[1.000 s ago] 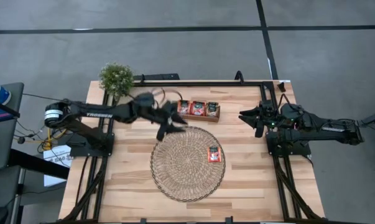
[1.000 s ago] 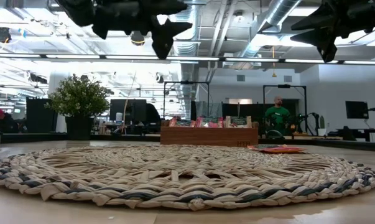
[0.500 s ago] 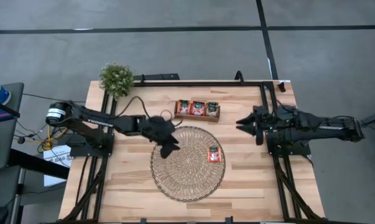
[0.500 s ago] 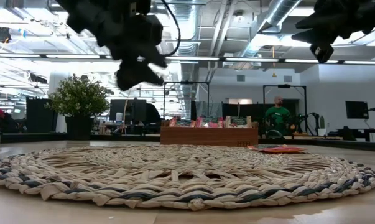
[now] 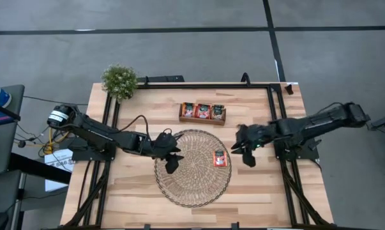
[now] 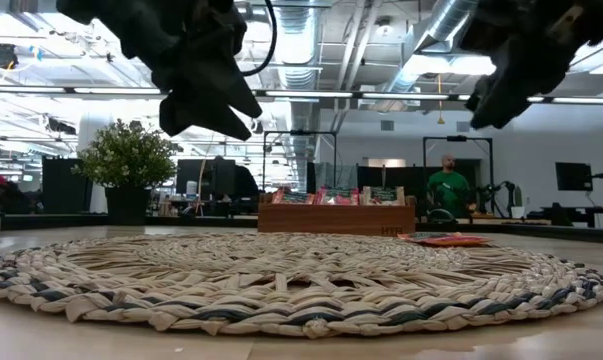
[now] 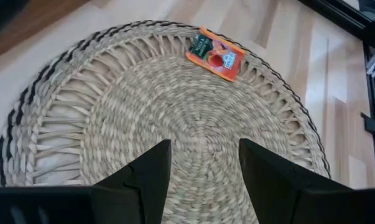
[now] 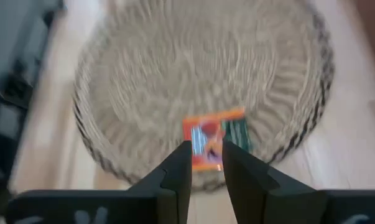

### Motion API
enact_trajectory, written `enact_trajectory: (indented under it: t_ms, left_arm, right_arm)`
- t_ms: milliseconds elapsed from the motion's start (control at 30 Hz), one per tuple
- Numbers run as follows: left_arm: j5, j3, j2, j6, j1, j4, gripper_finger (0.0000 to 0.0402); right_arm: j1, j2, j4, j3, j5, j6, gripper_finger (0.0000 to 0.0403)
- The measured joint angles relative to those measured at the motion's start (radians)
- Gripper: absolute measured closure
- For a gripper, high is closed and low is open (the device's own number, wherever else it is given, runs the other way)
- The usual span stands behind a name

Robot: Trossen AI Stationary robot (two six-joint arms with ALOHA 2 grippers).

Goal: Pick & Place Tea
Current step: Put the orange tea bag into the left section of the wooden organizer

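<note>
Since the earlier frames the left gripper [image 5: 172, 161] has come from the wooden tray [image 5: 203, 120] onto the woven mat [image 5: 192, 188], and the right gripper [image 5: 244, 153] has swung in toward the tea sachet [image 5: 219, 158] on the mat's right side. Both sets of fingers stand apart and empty. We judge the task partly done – three sachets [image 5: 203, 110] sit in the tray (one remains)
</note>
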Motion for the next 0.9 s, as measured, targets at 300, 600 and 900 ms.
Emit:
enact_trajectory:
  t_ms: [300, 600, 900]
  left_arm:
    - [-0.013, 0.0, 0.0, 0.009, -0.044, -0.013, 0.022]
    - [-0.086, 0.0, 0.0, -0.005, -0.066, -0.073, 0.022]
    - [-0.173, -0.059, -0.019, -0.023, -0.105, -0.042, 0.022]
  right_arm:
    - [-0.005, 0.348, -0.209, 0.258, 0.012, -0.141, 0.0323]
    - [-0.048, 0.568, -0.326, 0.432, -0.03, -0.224, 0.0276]
    - [-0.055, 0.683, -0.333, 0.439, -0.041, -0.25, 0.0215]
